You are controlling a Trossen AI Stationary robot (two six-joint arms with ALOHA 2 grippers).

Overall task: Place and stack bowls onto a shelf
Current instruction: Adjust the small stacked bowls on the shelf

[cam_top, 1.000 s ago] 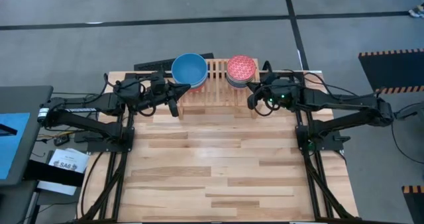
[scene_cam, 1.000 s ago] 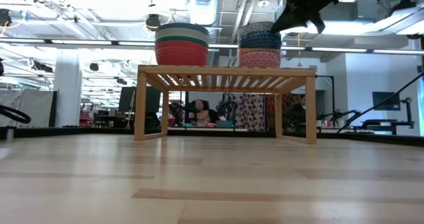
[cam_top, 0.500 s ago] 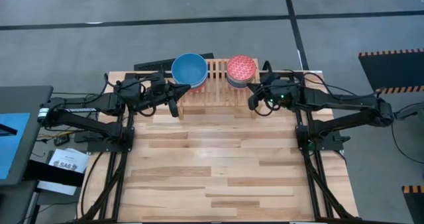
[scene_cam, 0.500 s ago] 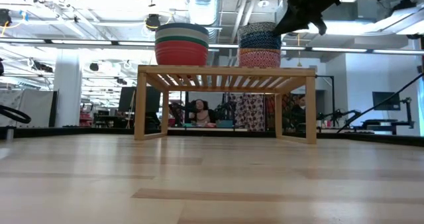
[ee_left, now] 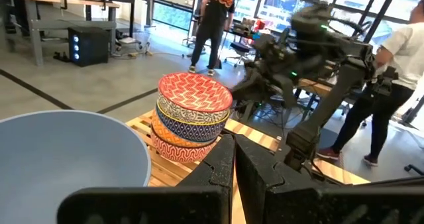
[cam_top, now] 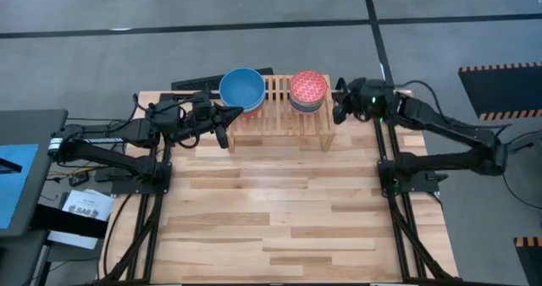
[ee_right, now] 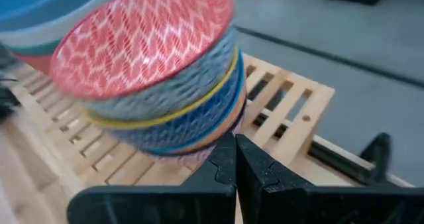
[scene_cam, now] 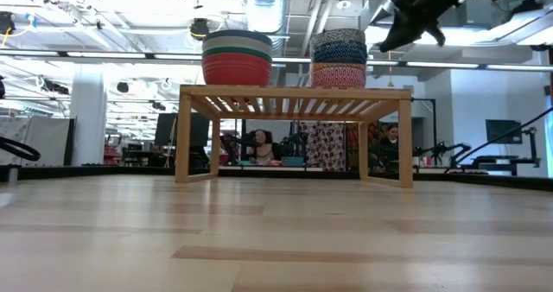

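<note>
Shelf point(cam_top: 279, 117) at far table edge carries two bowl stacks. Plain stack point(cam_top: 241, 89), light blue on top, at left end; patterned stack point(cam_top: 308, 90), red zigzag bowl uppermost, at right end. Right gripper point(cam_top: 340, 110) just beside patterned stack, off shelf's right end, fingers point(ee_right: 225, 168) pressed together, empty. Left gripper point(cam_top: 222, 132) by shelf's left end near plain stack, fingers point(ee_left: 222, 168) together, empty.

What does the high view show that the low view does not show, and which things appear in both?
Only the high view shows the inside of the top blue bowl, the left claw beside the shelf's left end, and both arms whole. The low view more fully shows the stacked layers of each pile and the shelf's legs. Both show the shelf, the patterned stack and the right claw.
</note>
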